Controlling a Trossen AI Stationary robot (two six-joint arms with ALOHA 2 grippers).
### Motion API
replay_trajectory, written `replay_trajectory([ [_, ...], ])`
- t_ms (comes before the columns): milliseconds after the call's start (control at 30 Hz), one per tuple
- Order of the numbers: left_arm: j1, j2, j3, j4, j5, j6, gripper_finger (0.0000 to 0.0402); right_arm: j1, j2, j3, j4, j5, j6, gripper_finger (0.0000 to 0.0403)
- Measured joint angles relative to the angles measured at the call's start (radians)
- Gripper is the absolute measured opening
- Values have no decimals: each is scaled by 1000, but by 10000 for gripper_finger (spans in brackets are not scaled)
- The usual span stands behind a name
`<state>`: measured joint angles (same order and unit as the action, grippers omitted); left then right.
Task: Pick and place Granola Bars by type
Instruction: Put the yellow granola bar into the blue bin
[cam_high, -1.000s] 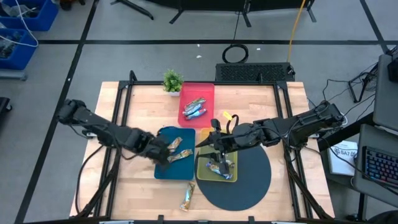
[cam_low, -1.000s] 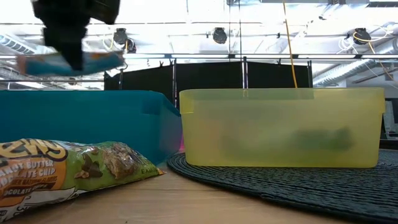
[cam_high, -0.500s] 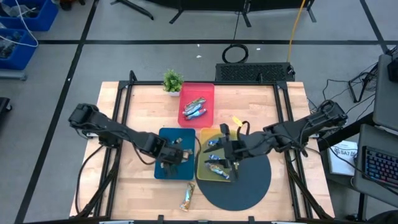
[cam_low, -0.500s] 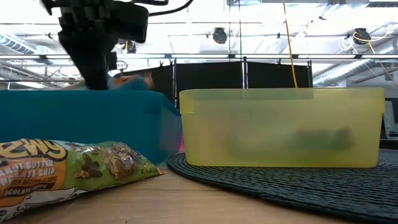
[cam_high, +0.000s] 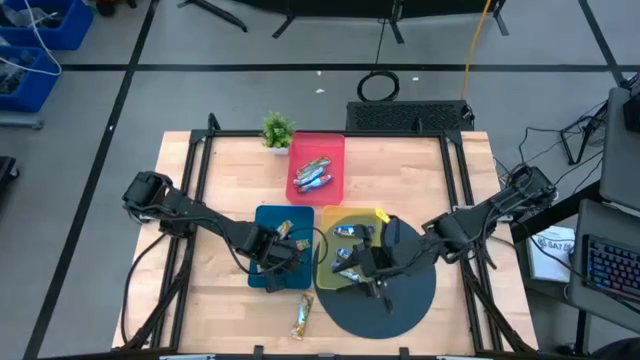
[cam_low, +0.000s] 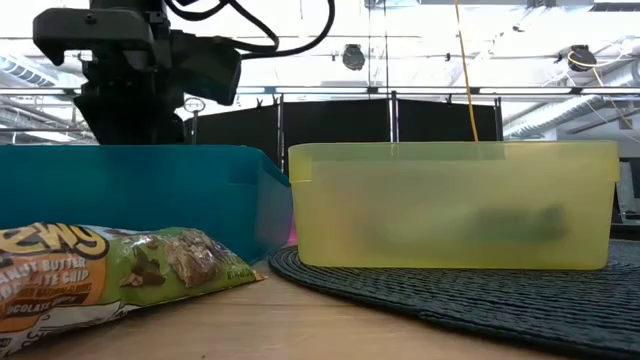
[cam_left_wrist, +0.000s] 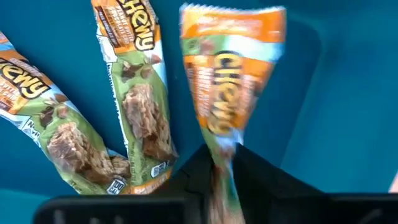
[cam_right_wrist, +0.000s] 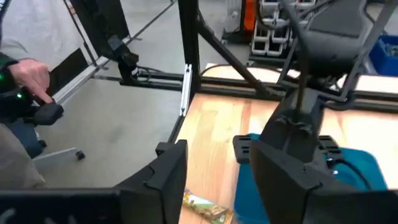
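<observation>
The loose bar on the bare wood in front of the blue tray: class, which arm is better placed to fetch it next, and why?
Probably the right. The right gripper hangs open and empty over the yellow tray, not far from the loose bar. The left gripper is shut on an orange bar over the blue tray.

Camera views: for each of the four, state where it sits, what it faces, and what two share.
High: overhead, straight down on the table; both arms.
Low: table height, across at blue tray and yellow tray; left arm above.
Left wrist: down into blue tray; left hand grips an orange bar.
Right wrist: across table toward left arm; right hand open.
Shared: blue tray, high and low.
</observation>
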<state>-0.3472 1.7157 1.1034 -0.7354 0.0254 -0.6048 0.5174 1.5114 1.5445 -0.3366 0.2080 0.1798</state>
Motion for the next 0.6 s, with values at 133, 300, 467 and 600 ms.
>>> replay_trajectory([
  [133, 2, 0, 0, 0, 21, 5, 114, 31, 53, 0, 19, -2, 16, 185],
  [300, 4, -40, 0, -2, 99, -106, 158, 66, 132, 0, 26, -4, 11, 192],
  [467, 6, -177, 0, -39, 4, -324, 178, 55, 218, 0, 85, -3, 18, 192],
  [600, 4, -332, 0, -55, -109, -462, 174, 27, 303, 0, 108, 0, 18, 192],
])
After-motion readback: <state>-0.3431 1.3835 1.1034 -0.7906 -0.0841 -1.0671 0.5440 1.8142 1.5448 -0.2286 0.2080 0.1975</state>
